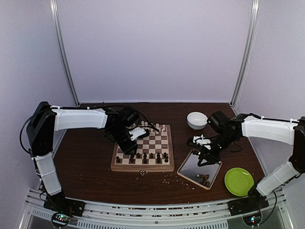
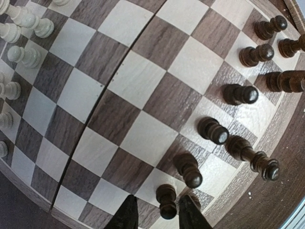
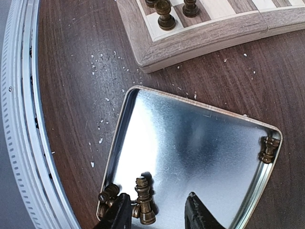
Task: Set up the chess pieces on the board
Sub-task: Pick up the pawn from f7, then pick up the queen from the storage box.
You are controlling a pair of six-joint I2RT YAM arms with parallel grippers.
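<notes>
The board (image 1: 143, 168) lies at the table's middle. Dark chess pieces (image 1: 151, 156) line its near rows and cream pieces (image 1: 155, 128) its far edge. In the left wrist view my left gripper (image 2: 155, 212) is open astride an upright dark pawn (image 2: 167, 202) on a second-row square, with a gap on each side. More dark pawns (image 2: 213, 130) stand in a row beside it, and cream pieces (image 2: 28, 24) are at the top left. My right gripper (image 3: 157, 214) hangs open over the metal tray (image 3: 200, 143), a dark king (image 3: 145, 200) lying by its left finger.
The tray also holds a lying dark piece (image 3: 108, 194) and one in the far corner (image 3: 268, 149). A white bowl (image 1: 197, 120) sits behind the tray and a green plate (image 1: 238, 181) to its right. Pale crumbs (image 1: 167, 180) dot the table. A metal rail (image 3: 19, 143) runs along the near edge.
</notes>
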